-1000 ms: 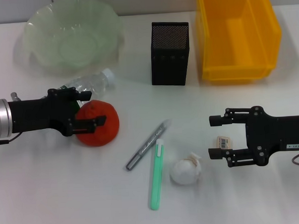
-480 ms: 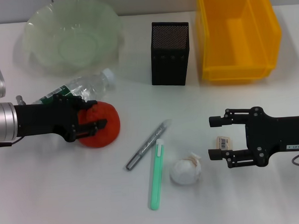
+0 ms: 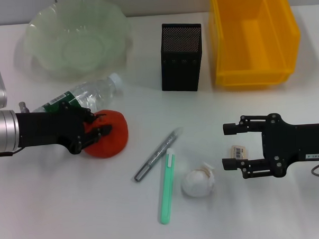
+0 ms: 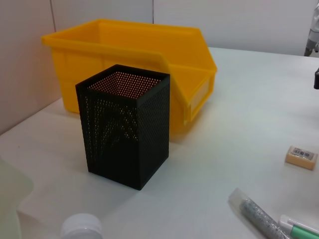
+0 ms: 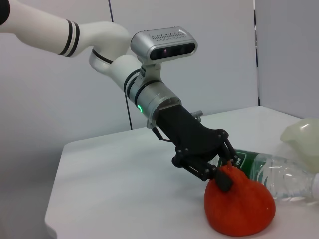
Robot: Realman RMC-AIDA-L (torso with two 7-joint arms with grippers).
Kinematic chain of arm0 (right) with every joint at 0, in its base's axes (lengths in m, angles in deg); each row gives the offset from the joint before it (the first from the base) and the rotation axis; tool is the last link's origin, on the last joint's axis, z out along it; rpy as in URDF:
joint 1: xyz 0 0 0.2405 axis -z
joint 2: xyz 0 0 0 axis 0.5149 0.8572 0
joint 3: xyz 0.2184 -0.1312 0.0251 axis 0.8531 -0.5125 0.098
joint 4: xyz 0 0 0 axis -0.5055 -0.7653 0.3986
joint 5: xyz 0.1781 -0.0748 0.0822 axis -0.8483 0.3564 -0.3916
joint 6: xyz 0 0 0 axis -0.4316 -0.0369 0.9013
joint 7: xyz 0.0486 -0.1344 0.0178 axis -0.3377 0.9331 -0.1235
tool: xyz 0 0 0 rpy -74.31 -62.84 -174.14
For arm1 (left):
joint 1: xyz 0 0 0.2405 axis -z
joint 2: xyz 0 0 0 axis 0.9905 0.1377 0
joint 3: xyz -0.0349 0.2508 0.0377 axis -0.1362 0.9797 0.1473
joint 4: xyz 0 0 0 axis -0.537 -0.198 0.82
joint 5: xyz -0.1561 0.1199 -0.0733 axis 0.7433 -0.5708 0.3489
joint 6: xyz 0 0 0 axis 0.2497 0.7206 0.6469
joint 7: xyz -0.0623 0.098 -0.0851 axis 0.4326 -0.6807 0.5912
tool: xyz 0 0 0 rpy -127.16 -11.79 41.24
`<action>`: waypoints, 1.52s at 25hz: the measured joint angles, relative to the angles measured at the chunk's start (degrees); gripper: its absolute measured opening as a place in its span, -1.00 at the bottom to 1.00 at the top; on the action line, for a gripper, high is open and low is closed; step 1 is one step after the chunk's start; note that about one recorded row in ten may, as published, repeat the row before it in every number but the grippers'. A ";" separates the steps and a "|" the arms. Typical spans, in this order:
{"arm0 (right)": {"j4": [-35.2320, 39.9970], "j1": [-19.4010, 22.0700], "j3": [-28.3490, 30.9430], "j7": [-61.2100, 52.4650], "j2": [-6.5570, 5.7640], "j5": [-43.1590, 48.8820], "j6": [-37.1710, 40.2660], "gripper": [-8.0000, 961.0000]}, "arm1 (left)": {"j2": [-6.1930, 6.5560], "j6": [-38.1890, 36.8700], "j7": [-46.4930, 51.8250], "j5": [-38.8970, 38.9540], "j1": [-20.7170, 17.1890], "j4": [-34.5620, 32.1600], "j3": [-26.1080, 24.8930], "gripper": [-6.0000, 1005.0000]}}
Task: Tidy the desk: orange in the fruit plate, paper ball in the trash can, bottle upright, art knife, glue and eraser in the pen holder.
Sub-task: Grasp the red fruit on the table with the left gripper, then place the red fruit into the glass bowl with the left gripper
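Left gripper (image 3: pixel 96 130): low over the table at the left, fingers closed around the orange (image 3: pixel 108 136), one on each side near its top.
Orange: on the table, touching the lying bottle (image 3: pixel 84 94) behind it; the plate (image 3: pixel 118 26) sits farther back, apart.
Bottle: on its side, white cap toward the holder (image 3: pixel 181 57), its green-label end partly hidden behind the left gripper.
Right gripper (image 3: pixel 228 146): at the right, fingers spread wide, gripping nothing; the eraser (image 3: pixel 238 151) lies between them.
Paper ball (image 3: pixel 198 183): just beside the right gripper's near finger, not touching.
Grey pen (image 3: pixel 158 154) and green knife (image 3: pixel 166 188): side by side in the middle, between orange and paper ball, tips almost meeting.
Holder: upright at the back centre, near the bin (image 3: pixel 254 36).
Bin: yellow, at the back right, beside the holder.
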 joint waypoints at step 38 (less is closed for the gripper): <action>-0.09 0.86 2.23 0.07 1.75 -0.53 -5.56 0.24 | -0.82 -8.16 -7.48 29.28 0.20 11.33 -2.40 -0.70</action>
